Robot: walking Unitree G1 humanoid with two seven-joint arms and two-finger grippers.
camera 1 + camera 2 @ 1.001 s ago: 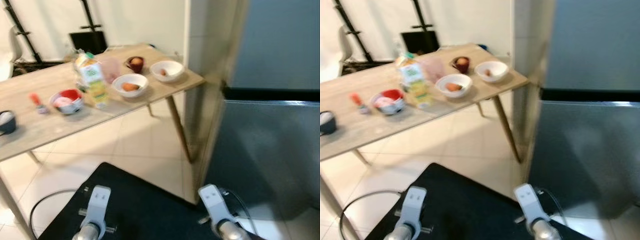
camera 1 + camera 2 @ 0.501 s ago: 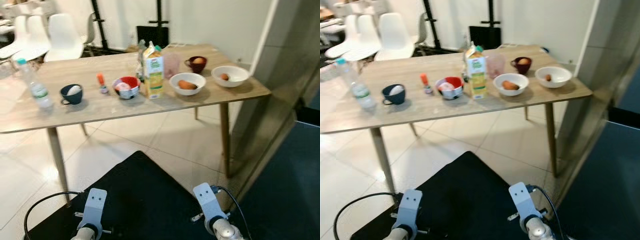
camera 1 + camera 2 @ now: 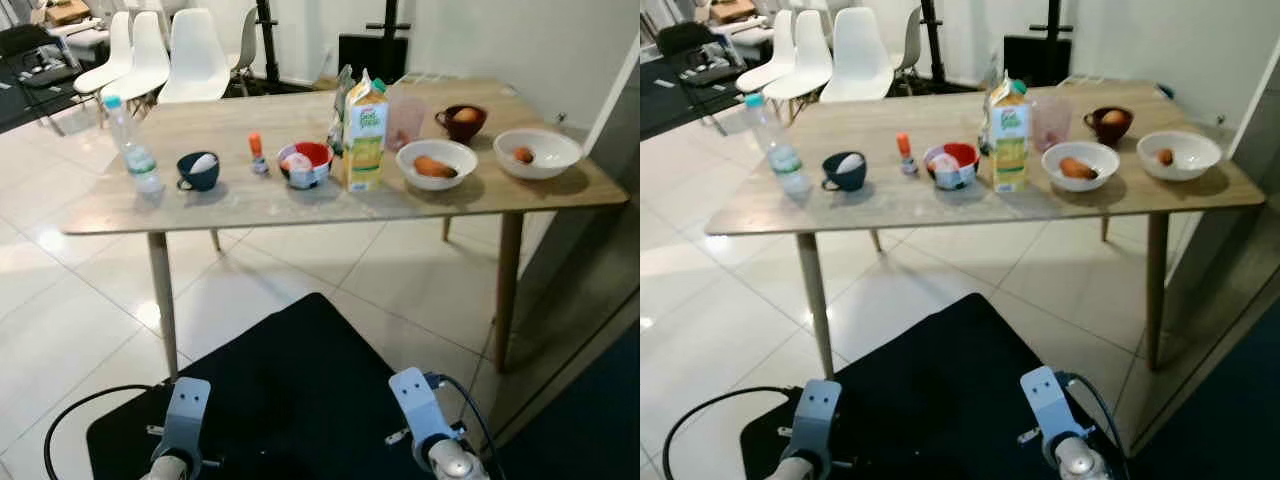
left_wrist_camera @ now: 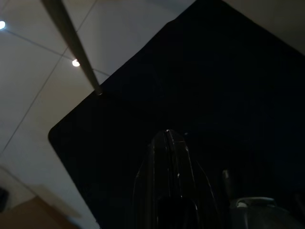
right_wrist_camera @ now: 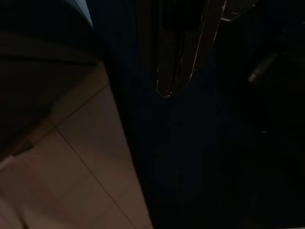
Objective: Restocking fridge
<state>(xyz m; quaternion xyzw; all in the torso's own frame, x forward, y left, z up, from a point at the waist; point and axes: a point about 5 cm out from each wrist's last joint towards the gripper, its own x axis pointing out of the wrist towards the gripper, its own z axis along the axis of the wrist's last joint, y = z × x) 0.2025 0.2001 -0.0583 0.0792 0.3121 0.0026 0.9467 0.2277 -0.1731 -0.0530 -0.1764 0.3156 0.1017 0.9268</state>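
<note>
Wooden table (image 3: pixel 200 205) holds juice carton (image 3: pixel 364 132), far beyond jaws.

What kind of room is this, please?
Probably a home dining area: a wooden table holds a juice carton and bowls of food, with white chairs behind on tiled floor.

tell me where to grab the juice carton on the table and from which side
Grip the juice carton across its flat side walls at mid-body, below the gabled top. It stands upright near the table's front edge, so come in level from the front. That side looks open, while the red bowl sits close on its left and a pink cup stands behind it. Both arms hang idle.
</note>
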